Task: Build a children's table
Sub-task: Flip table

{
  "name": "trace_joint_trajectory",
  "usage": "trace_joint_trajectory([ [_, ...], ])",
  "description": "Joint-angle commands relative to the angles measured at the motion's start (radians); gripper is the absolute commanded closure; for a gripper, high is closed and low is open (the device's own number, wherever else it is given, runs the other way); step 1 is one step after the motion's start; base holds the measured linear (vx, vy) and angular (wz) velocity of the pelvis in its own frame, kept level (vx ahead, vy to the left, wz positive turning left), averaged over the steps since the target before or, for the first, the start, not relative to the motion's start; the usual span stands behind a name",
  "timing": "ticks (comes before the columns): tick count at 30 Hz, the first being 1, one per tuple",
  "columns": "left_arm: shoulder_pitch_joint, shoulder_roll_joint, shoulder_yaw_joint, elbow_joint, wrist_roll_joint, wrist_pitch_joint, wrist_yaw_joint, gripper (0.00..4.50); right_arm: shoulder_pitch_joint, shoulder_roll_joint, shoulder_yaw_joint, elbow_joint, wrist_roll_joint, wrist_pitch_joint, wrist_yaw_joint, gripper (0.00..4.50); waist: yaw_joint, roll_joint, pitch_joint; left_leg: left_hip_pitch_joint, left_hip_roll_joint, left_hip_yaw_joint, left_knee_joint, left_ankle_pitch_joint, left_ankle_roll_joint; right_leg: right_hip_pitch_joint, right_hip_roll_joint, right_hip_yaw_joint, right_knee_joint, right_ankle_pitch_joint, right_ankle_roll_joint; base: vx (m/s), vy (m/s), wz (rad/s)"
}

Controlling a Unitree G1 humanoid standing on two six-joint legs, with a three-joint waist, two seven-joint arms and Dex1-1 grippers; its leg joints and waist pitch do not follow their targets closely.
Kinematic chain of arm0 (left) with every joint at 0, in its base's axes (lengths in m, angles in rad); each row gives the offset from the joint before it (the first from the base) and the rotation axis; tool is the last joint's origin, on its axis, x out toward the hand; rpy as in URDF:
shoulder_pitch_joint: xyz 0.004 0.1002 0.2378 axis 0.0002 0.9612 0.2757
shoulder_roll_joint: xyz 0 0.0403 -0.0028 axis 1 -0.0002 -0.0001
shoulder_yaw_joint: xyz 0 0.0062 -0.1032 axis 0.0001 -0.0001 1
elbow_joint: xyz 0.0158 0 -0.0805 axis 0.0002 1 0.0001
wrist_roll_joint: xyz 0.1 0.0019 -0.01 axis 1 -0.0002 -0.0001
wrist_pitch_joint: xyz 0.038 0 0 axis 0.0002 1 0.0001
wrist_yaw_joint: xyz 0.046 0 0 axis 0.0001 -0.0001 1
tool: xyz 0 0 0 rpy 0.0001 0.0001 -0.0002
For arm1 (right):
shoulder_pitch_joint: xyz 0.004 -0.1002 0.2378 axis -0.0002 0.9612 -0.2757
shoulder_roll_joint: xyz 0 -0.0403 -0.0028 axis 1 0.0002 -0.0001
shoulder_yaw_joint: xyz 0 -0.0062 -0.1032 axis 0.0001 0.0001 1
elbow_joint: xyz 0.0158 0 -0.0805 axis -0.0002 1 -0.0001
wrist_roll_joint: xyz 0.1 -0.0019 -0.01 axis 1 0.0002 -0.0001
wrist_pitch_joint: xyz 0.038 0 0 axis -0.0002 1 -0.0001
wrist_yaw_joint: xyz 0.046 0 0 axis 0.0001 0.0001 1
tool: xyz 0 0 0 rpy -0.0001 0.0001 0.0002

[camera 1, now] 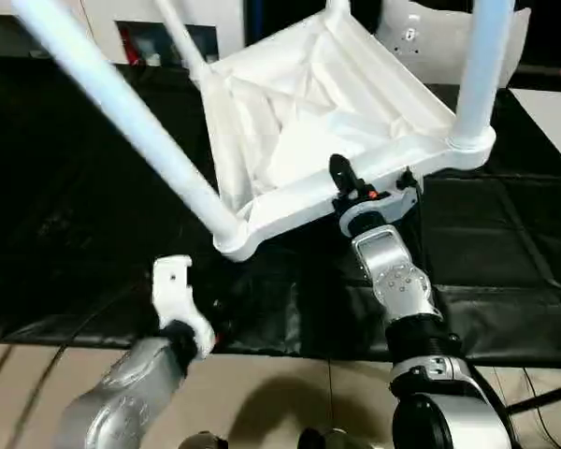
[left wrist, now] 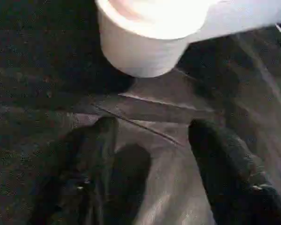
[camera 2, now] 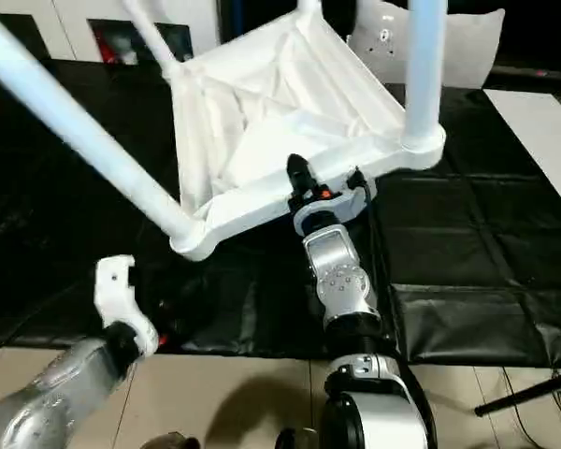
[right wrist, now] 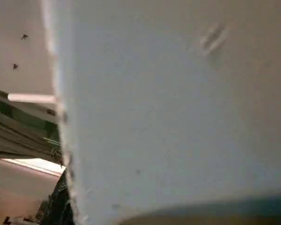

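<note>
The children's table (camera 1: pixel 318 112) is seen upside down and tilted above a black mat (camera 1: pixel 84 206), its ribbed underside turned toward the camera; legs are seated in its round corner sockets, one long leg (camera 1: pixel 122 112) running from the near-left corner socket (camera 1: pixel 232 234) up toward the upper left, another leg (camera 1: pixel 477 65) rising from the near-right corner, and two further legs partly shown at the far side. The near rim of the top is gripped by the right gripper (camera 1: pixel 369 192), its black fingers closed over the rim's edge, one finger (camera 1: pixel 341 173) lying on the ribbed inner side; in the right wrist view the white plastic (right wrist: pixel 178 117) is pressed close against the lens. The left gripper (left wrist: pixel 152 136) is held low beside the near-left corner socket, its two black fingers spread apart with nothing between them; the socket's round end (left wrist: pixel 140 42) is seen just ahead of the fingertips, not touched. Beyond the mat, a white board (camera 1: pixel 556 112) lies at the right.
</note>
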Motion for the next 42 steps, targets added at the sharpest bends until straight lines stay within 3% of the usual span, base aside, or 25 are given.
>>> trace_joint_trajectory([
  [1, 0.018, 0.043, -0.022, -0.064, 0.031, -0.046, -0.068, 1.35, -0.088, 0.062, 0.014, -0.099, -0.071, -0.044, -0.031, 2.53, -0.001, -0.003, -0.066, 0.005, 0.081, -0.029, -0.067, 0.066, 0.150, 0.073, -0.105, 0.094, -0.063, -0.106, -0.116, 0.000, 0.000, 0.00],
  [7, -0.015, 0.152, -0.030, -0.270, -0.040, -0.023, -0.200, 0.90, -0.017, -0.019, 0.037, -0.265, -0.121, 0.036, -0.184, 2.53, -0.003, -0.005, -0.064, 0.014, 0.085, -0.027, -0.069, 0.117, 0.106, 0.066, -0.101, 0.099, -0.043, -0.016, -0.125, 0.000, 0.000, 0.00],
  [10, -0.064, 0.211, -0.030, -0.331, -0.082, 0.001, -0.245, 0.69, 0.026, -0.062, 0.037, -0.369, -0.140, 0.100, -0.268, 2.54, -0.006, -0.008, -0.065, 0.010, 0.077, -0.025, -0.070, 0.100, 0.071, 0.074, -0.100, 0.103, -0.039, 0.003, -0.120, 0.000, 0.000, 0.00],
  [13, -0.105, 0.229, -0.017, -0.333, -0.088, 0.007, -0.248, 0.44, 0.049, -0.092, 0.048, -0.430, -0.174, 0.139, -0.309, 2.54, -0.004, -0.010, -0.066, 0.011, 0.073, -0.023, -0.069, 0.114, 0.067, 0.076, -0.096, 0.104, -0.038, 0.039, -0.103, 0.000, 0.000, 0.00],
  [16, -0.190, 0.246, 0.002, -0.331, -0.095, 0.025, -0.256, 0.33, 0.086, -0.142, 0.073, -0.549, -0.217, 0.238, -0.387, 2.54, 0.003, -0.012, -0.068, 0.013, 0.070, -0.023, -0.067, 0.115, 0.045, 0.078, -0.093, 0.104, -0.041, 0.035, -0.075, 0.000, 0.000, 0.00],
  [17, -0.193, 0.247, 0.003, -0.331, -0.095, 0.026, -0.256, 0.31, 0.087, -0.143, 0.073, -0.553, -0.217, 0.242, -0.391, 2.54, 0.004, -0.013, -0.067, 0.013, 0.069, -0.023, -0.069, 0.100, 0.031, 0.080, -0.093, 0.104, -0.042, 0.014, -0.062, 0.000, 0.000, 0.00],
  [18, -0.241, 0.260, 0.006, -0.331, -0.098, 0.042, -0.257, 0.31, 0.100, -0.163, 0.078, -0.612, -0.222, 0.307, -0.438, 2.54, 0.000, -0.015, -0.063, 0.004, 0.068, -0.024, -0.074, 0.066, 0.014, 0.086, -0.093, 0.104, -0.050, -0.042, -0.043, 0.000, 0.000, 0.00],
  [19, -0.261, 0.265, 0.008, -0.330, -0.100, 0.047, -0.256, 0.31, 0.104, -0.173, 0.080, -0.636, -0.224, 0.334, -0.455, 2.54, 0.005, -0.013, -0.066, 0.012, 0.066, -0.022, -0.071, 0.057, 0.006, 0.083, -0.092, 0.104, -0.053, -0.063, -0.032, -0.060, -0.011, -0.03],
  [20, -0.285, 0.273, 0.012, -0.323, -0.102, 0.050, -0.250, 0.31, 0.108, -0.189, 0.083, -0.668, -0.228, 0.365, -0.473, 2.54, 0.002, -0.016, -0.065, 0.005, 0.064, -0.023, -0.072, 0.049, -0.006, 0.087, -0.093, 0.104, -0.055, -0.087, -0.015, 0.000, 0.000, 0.00],
  [22, -0.317, 0.283, 0.016, -0.311, -0.098, 0.053, -0.244, 0.31, 0.112, -0.213, 0.080, -0.712, -0.233, 0.410, -0.508, 2.54, 0.002, -0.017, -0.063, 0.004, 0.060, -0.021, -0.072, 0.019, -0.021, 0.084, -0.089, 0.103, -0.064, -0.145, 0.020, 0.000, 0.000, 0.00],
  [26, -0.372, 0.311, 0.015, -0.294, -0.073, 0.064, -0.254, 0.31, 0.111, -0.309, 0.096, -0.791, -0.287, 0.518, -0.539, 2.54, 0.007, -0.018, -0.067, 0.006, 0.056, -0.020, -0.070, 0.007, -0.027, 0.080, -0.082, 0.100, -0.073, -0.202, 0.067, 0.000, 0.000, 0.00],
  [28, -0.380, 0.318, 0.014, -0.294, -0.069, 0.067, -0.261, 0.31, 0.110, -0.323, 0.098, -0.805, -0.288, 0.546, -0.543, 2.54, 0.008, -0.020, -0.066, 0.005, 0.055, -0.021, -0.070, 0.002, -0.031, 0.080, -0.081, 0.098, -0.077, -0.231, 0.088, 0.000, 0.000, 0.00],
  [32, -0.455, 0.411, -0.009, -0.262, -0.019, 0.044, -0.333, 0.31, 0.098, -0.397, 0.087, -0.869, -0.249, 0.710, -0.558, 2.54, 0.009, -0.026, -0.074, 0.010, 0.054, -0.022, -0.067, 0.012, -0.036, 0.074, -0.075, 0.100, -0.075, -0.232, 0.123, 0.000, 0.000, 0.00],
  [33, -0.465, 0.420, -0.013, -0.257, -0.010, 0.038, -0.338, 0.31, 0.096, -0.405, 0.086, -0.872, -0.249, 0.718, -0.558, 2.54, 0.008, -0.026, -0.073, 0.009, 0.056, -0.022, -0.067, 0.010, -0.039, 0.074, -0.076, 0.099, -0.074, -0.228, 0.122, 0.000, 0.000, 0.00],
  [34, -0.489, 0.440, -0.022, -0.244, 0.011, 0.026, -0.351, 0.31, 0.094, -0.419, 0.081, -0.880, -0.245, 0.740, -0.560, 2.54, 0.005, -0.035, -0.073, 0.007, 0.057, -0.022, -0.068, 0.005, -0.038, 0.075, -0.075, 0.099, -0.077, -0.239, 0.127, 0.000, 0.000, 0.00],
  [35, -0.494, 0.442, -0.022, -0.242, 0.013, 0.025, -0.351, 0.31, 0.093, -0.422, 0.081, -0.880, -0.246, 0.743, -0.560, 2.54, 0.007, -0.031, -0.075, 0.006, 0.054, -0.022, -0.067, 0.002, -0.043, 0.077, -0.078, 0.100, -0.077, -0.252, 0.130, 0.000, 0.000, 0.00],
  [36, -0.533, 0.458, -0.026, -0.225, 0.031, 0.013, -0.359, 0.31, 0.086, -0.447, 0.080, -0.885, -0.251, 0.770, -0.554, 2.54, 0.005, -0.039, -0.077, 0.005, 0.054, -0.021, -0.066, 0.003, -0.044, 0.077, -0.078, 0.101, -0.077, -0.262, 0.135, 0.000, 0.000, 0.00],
  [37, -0.543, 0.461, -0.026, -0.221, 0.034, 0.010, -0.361, 0.31, 0.084, -0.452, 0.080, -0.885, -0.254, 0.778, -0.553, 2.54, 0.004, -0.038, -0.080, 0.008, 0.056, -0.021, -0.065, 0.006, -0.048, 0.074, -0.078, 0.103, -0.074, -0.255, 0.130, 0.000, 0.000, 0.00],
  [39, -0.581, 0.485, -0.034, -0.206, 0.057, -0.013, -0.385, 0.31, 0.073, -0.463, 0.077, -0.883, -0.264, 0.802, -0.543, 2.54, -0.002, -0.046, -0.081, 0.006, 0.057, -0.022, -0.065, 0.016, -0.050, 0.074, -0.078, 0.106, -0.070, -0.234, 0.119, 0.000, 0.000, 0.00],
  [40, -0.596, 0.500, -0.043, -0.199, 0.075, -0.026, -0.400, 0.31, 0.067, -0.470, 0.082, -0.881, -0.273, 0.816, -0.534, 2.54, -0.001, -0.044, -0.082, 0.006, 0.057, -0.021, -0.065, 0.017, -0.050, 0.074, -0.079, 0.106, -0.070, -0.232, 0.117, 0.000, 0.000, 0.00],
  [41, -0.621, 0.519, -0.052, -0.187, 0.094, -0.044, -0.421, 0.31, 0.057, -0.485, 0.091, -0.871, -0.272, 0.843, -0.509, 2.54, -0.007, -0.061, -0.086, 0.006, 0.059, -0.021, -0.063, 0.020, -0.051, 0.076, -0.078, 0.108, -0.069, -0.227, 0.120, 0.000, 0.000, 0.00],
  [42, -0.629, 0.521, -0.053, -0.184, 0.095, -0.046, -0.424, 0.31, 0.055, -0.490, 0.092, -0.868, -0.268, 0.853, -0.502, 2.54, -0.005, -0.057, -0.086, 0.006, 0.059, -0.022, -0.063, 0.023, -0.054, 0.076, -0.081, 0.109, -0.064, -0.222, 0.115, 0.000, 0.000, 0.00],
])
